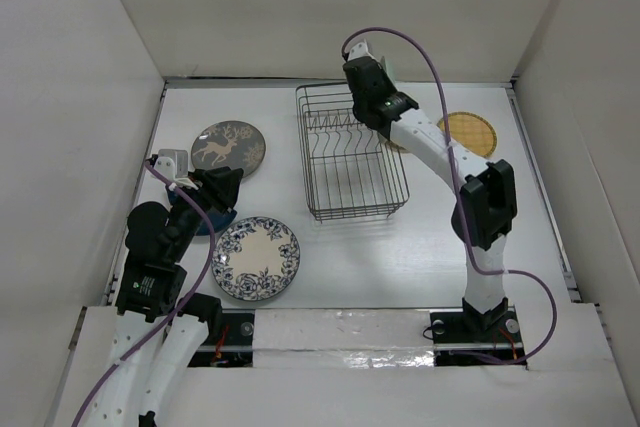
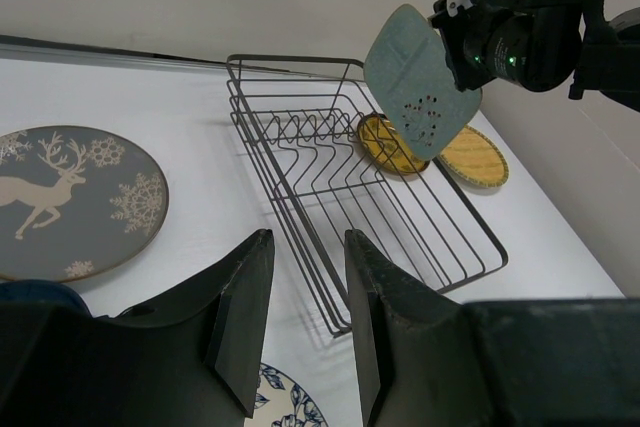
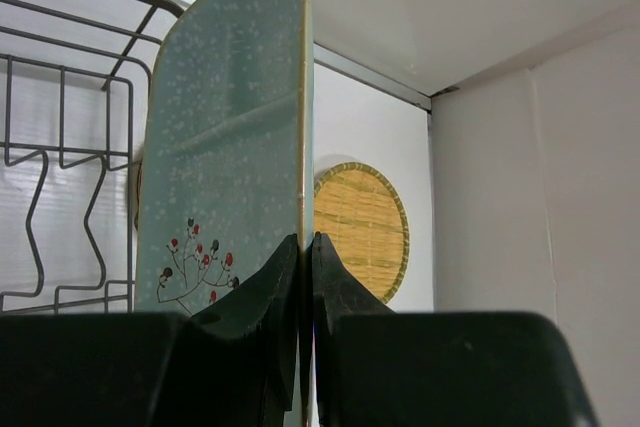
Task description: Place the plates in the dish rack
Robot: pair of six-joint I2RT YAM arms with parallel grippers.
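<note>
The dark wire dish rack stands mid-table with nothing in it; it also shows in the left wrist view. My right gripper is shut on the edge of the pale green plate, holding it upright above the rack's far end. The amber plate and the yellow plate lie right of the rack. The grey deer plate, dark blue plate and white floral plate lie on the left. My left gripper is open and empty above the dark blue plate.
White walls enclose the table on the left, back and right. The yellow plate sits close to the right wall. My right arm's elbow hangs over the table right of the rack.
</note>
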